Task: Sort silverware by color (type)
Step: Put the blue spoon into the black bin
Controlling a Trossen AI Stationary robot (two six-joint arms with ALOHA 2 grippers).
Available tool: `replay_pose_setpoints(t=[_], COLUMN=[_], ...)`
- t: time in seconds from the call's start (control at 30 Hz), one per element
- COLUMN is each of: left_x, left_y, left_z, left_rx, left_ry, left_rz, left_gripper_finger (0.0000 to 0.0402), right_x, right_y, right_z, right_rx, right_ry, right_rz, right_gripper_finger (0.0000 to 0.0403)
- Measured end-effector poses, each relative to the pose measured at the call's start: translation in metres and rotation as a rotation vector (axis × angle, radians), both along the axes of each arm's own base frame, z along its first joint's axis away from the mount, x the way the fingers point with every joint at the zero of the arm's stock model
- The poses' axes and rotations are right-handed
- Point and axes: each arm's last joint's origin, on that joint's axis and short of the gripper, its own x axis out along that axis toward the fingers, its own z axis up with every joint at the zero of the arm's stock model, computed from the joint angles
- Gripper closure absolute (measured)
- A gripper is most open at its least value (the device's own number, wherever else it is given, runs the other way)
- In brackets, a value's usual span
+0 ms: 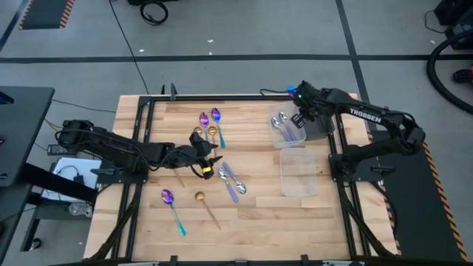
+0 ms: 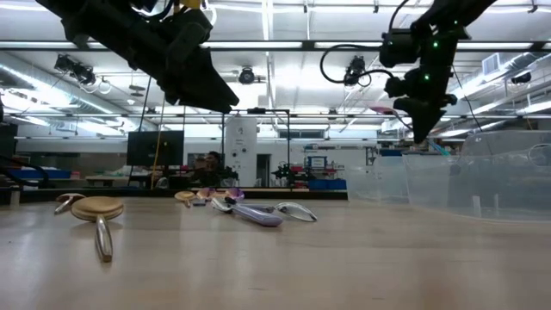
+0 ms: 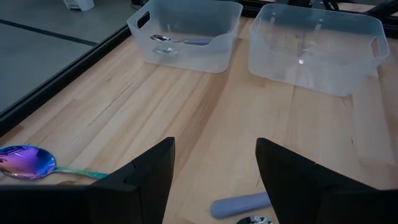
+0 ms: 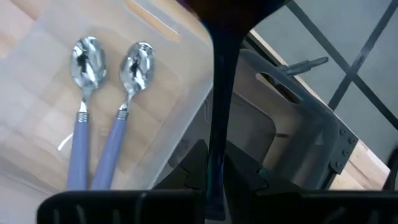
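Note:
Spoons lie loose on the wooden table: two purple ones point(image 1: 209, 117) and gold ones point(image 1: 210, 134) toward the far side, two silver ones with lavender handles point(image 1: 232, 180) in the middle, and a purple-teal one point(image 1: 172, 207) and a gold one point(image 1: 206, 205) nearer. My left gripper point(image 1: 209, 166) hovers open just left of the silver pair; its wrist view shows a lavender handle point(image 3: 239, 204) below the fingers. My right gripper point(image 1: 298, 120) is shut on a dark slim spoon point(image 4: 221, 93) over a clear container point(image 1: 288, 131) that holds two silver spoons point(image 4: 109, 68). My right gripper pinches the dark spoon's slim handle point(image 4: 216, 158) between its two fingers, and the spoon lies crosswise to them. The fingers point down from above. A teal end point(image 2: 437, 147) sticks out beside the gripper, lifted clear above the containers.
A second clear container point(image 1: 299, 174) sits nearer on the table's right side, and a third point(image 1: 323, 125) stands right of the one with spoons. Black frame rails border the table. Bare wood lies between the loose spoons and the containers.

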Motion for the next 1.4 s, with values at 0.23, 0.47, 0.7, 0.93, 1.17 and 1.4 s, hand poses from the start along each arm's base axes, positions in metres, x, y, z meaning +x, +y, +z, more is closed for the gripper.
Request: replay_pose_setpoints(t=[0.23,0.47,0.7,0.93,1.17,1.4], left_x=[0.000,0.000,0.000,0.001,0.000,0.000], left_y=[0.000,0.000,0.000,0.003,0.003,0.003], left_z=[0.001,0.001,0.001,0.000,0.000,0.000], left_rx=[-0.001,-0.001,0.000,0.000,-0.001,-0.001], left_ry=[-0.008,-0.008,-0.007,-0.007,-0.006,-0.006], left_rz=[0.001,0.001,0.002,0.015,0.014,0.014], left_gripper_finger=[0.0170,0.0170,0.0170,0.0170,0.0170,0.0170], right_x=[-0.005,-0.008,-0.013,-0.023,-0.029,-0.031], right_y=[-0.011,-0.022,-0.026,-0.022,-0.015,-0.013], right_z=[-0.009,-0.020,-0.023,-0.024,-0.025,-0.025], right_rx=[0.061,0.112,0.129,0.189,0.262,0.287], right_ry=[0.044,0.107,0.136,0.214,0.278,0.289], right_rz=[0.011,0.005,0.007,-0.030,-0.048,-0.063], right_gripper_finger=[0.0364,0.0364,0.0364,0.0364,0.0364,0.0364])
